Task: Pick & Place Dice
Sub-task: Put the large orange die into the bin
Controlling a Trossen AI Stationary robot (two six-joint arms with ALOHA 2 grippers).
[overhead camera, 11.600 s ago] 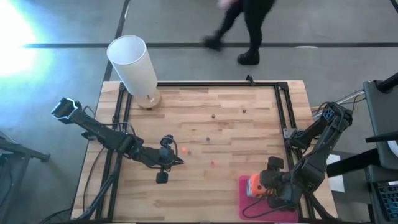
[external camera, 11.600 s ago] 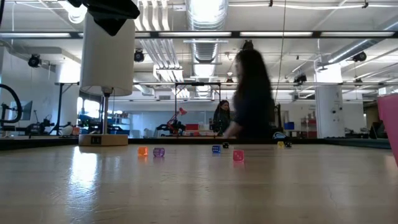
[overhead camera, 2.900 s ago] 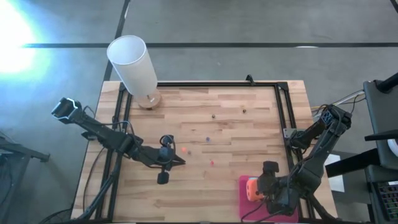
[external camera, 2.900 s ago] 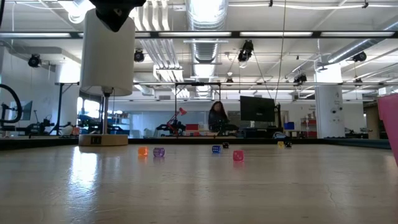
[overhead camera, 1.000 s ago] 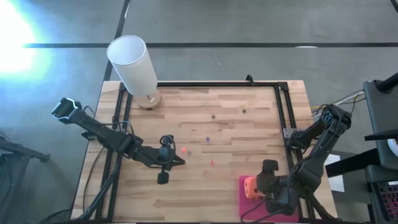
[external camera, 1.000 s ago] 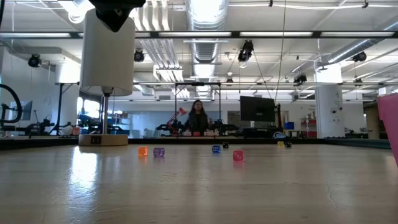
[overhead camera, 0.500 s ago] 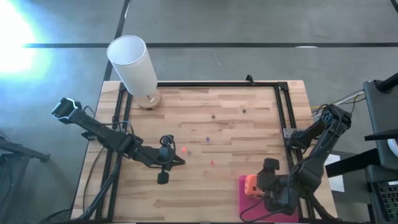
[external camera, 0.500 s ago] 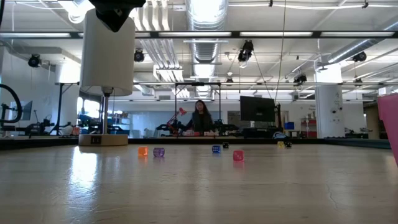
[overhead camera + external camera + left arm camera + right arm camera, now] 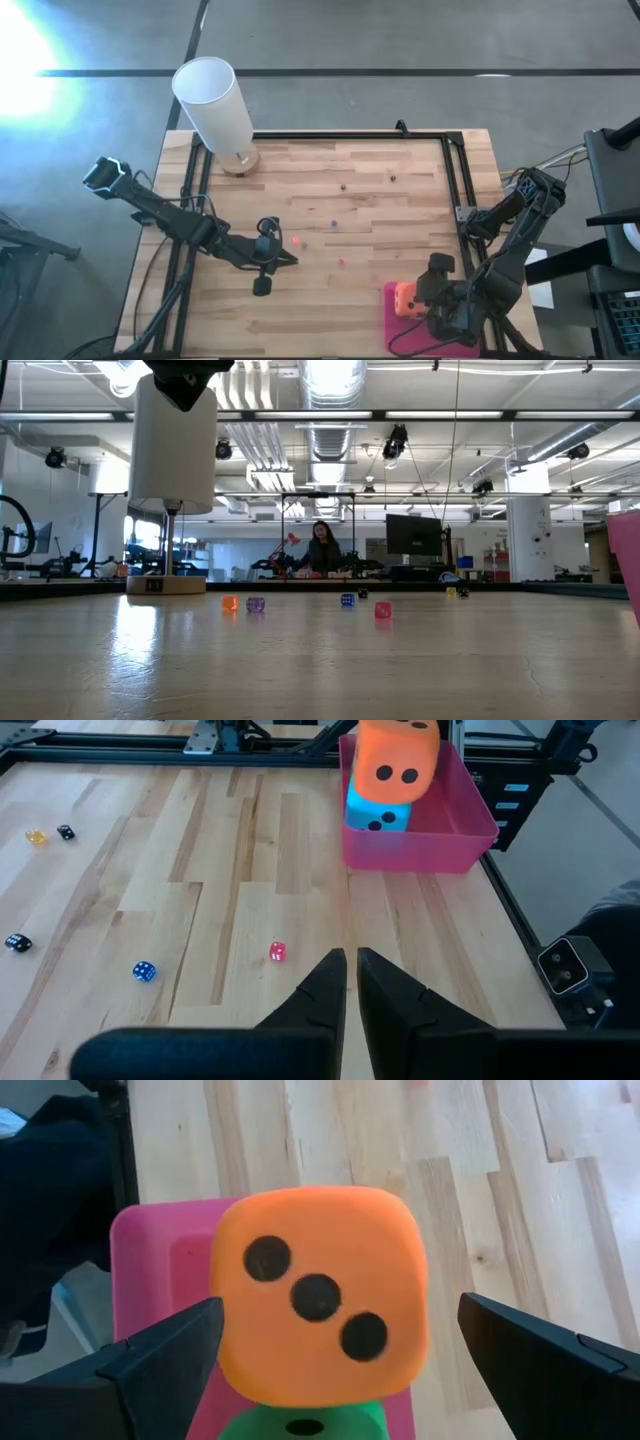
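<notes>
I see the pink tray (image 9: 470, 825) at the table's (image 9: 380, 200) near right corner; the orange die (image 9: 315, 1305) tops the stack there, squarely between my right gripper's (image 9: 432, 300) spread fingers. Left gripper (image 9: 350, 982) idles clenched mid-table.

One orange die (image 9: 397, 762), one teal die (image 9: 378, 816), one green die (image 9: 300, 1426), one pink tray (image 9: 462, 818).

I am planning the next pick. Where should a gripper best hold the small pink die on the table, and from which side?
Probably from straight above, fingers closing on two opposite flat sides of the small pink die. It lies alone on the bare wooden table, too low for a sideways approach.
</notes>
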